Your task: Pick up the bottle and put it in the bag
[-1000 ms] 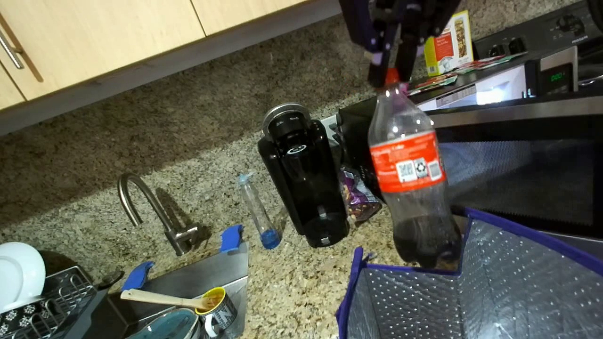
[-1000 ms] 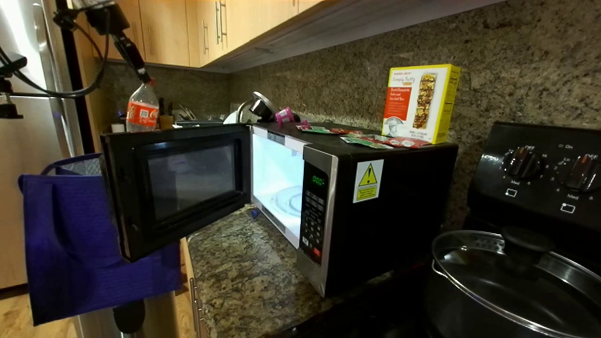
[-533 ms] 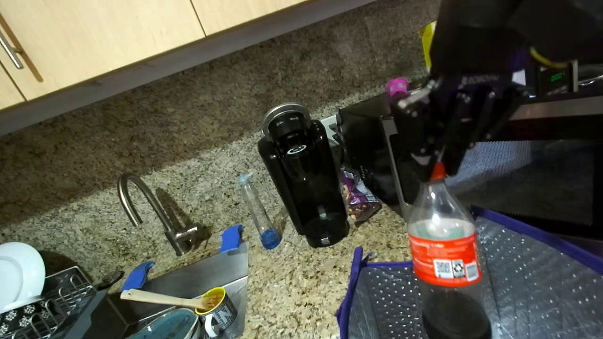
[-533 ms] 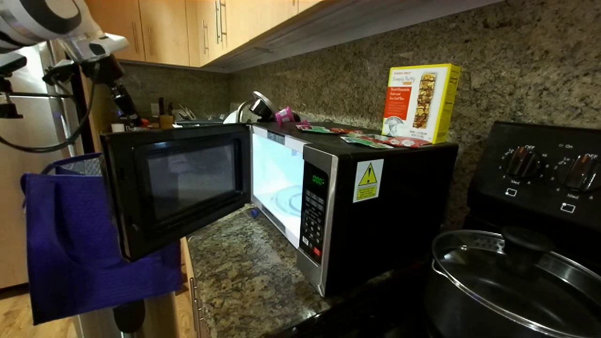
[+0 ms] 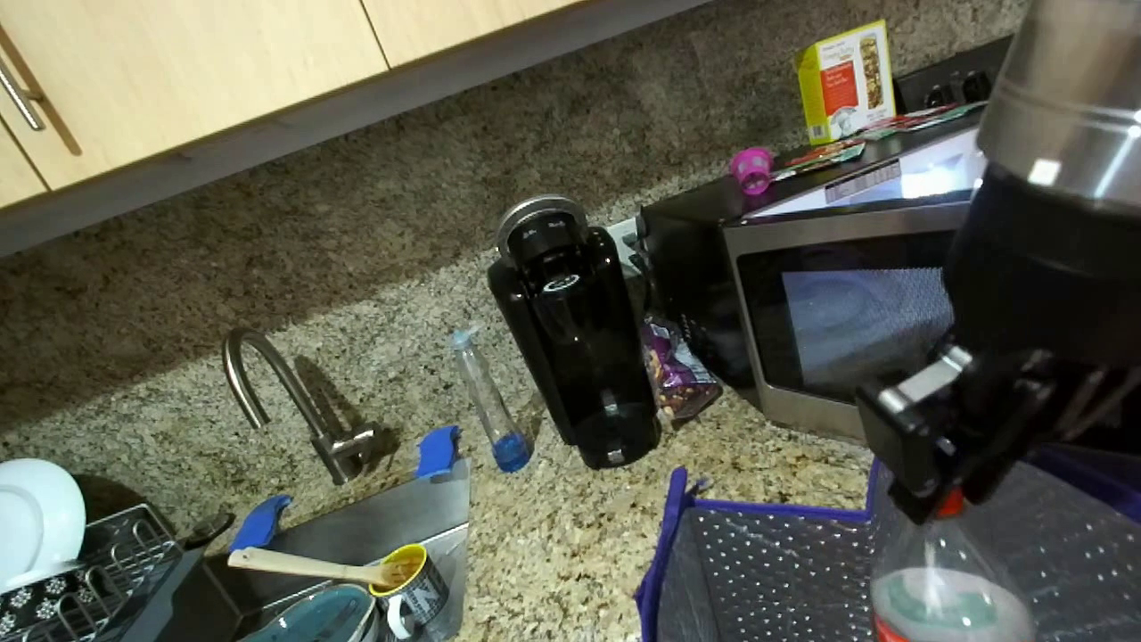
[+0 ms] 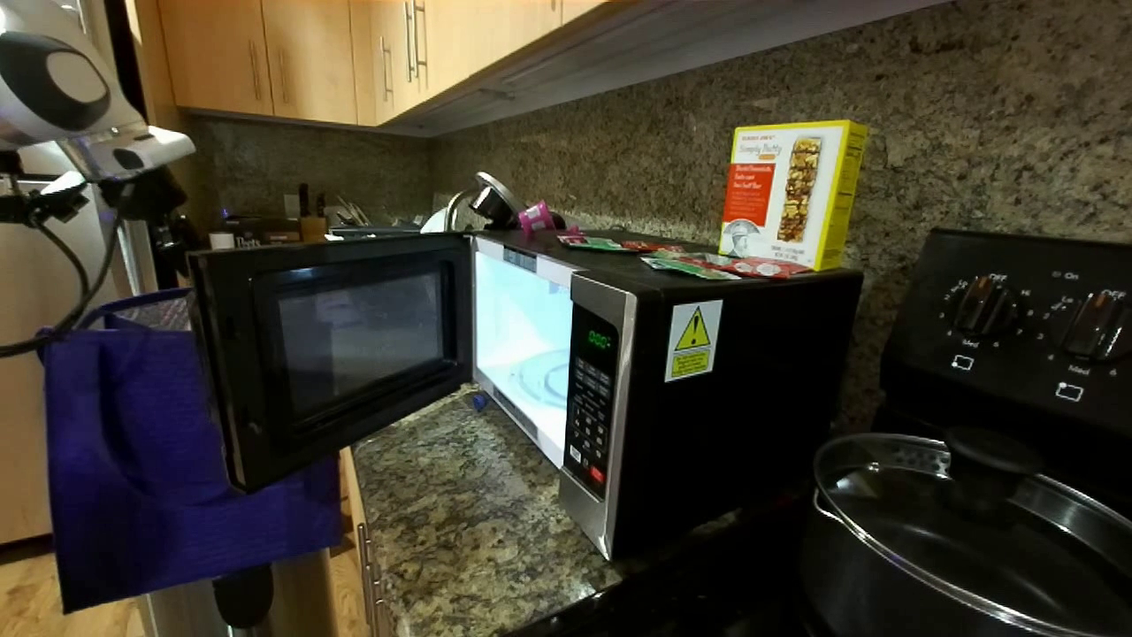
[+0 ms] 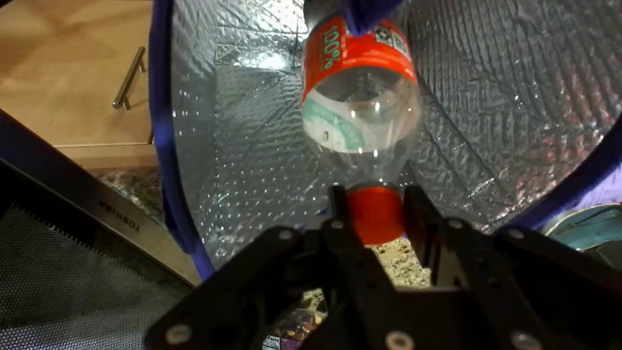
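Note:
The bottle (image 5: 936, 588), with its red cap and red label, hangs roughly upright from my gripper (image 5: 949, 499) in an exterior view. The wrist view also shows the bottle (image 7: 362, 121), with my gripper (image 7: 375, 204) shut on its red cap. The open bag (image 5: 775, 571) has silvery lining and blue trim. In the wrist view the bag's lining (image 7: 257, 131) surrounds the bottle and a blue strip crosses over its label. The bottle's base is out of sight, so I cannot tell whether it touches the bag. The bag's blue outside (image 6: 150, 442) also shows; there the bottle is hidden.
The open microwave door (image 6: 354, 345) stands right beside the bag. The black coffee maker (image 5: 579, 348), thin tube with blue base (image 5: 488, 401) and snack packet (image 5: 679, 370) stand behind the bag. The sink (image 5: 357, 544) lies to one side.
My gripper, holding the bottle by its cap, has moved down and toward the bag. The bottle has gone from above the bag's edge to low over its silvery inside.

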